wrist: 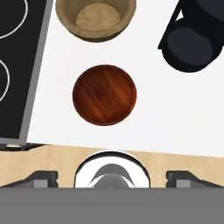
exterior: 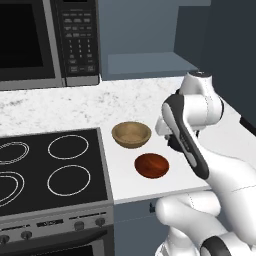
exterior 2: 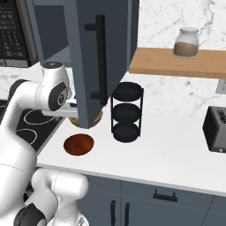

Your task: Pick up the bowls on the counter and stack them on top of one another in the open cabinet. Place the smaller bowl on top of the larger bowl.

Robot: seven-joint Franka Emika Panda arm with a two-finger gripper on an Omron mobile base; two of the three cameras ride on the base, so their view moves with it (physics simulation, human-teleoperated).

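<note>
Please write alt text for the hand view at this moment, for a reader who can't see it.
Looking down at a white counter: a glossy dark red-brown bowl sits at centre, with a light tan bowl beyond it, apart from it. The open gripper is above both, holding nothing; a black stovetop lies left and a black tiered rack upper right.

A black stovetop (exterior: pixel 50 170) with white ring burners sits below a black microwave (exterior: pixel 47 40). A black rack (exterior 2: pixel 126 112) with three round shelves stands upright. A glass jar (exterior 2: pixel 186 42) rests on a wooden shelf (exterior 2: pixel 176 64). A dark toaster (exterior 2: pixel 216 130) sits far off to the side.
</note>
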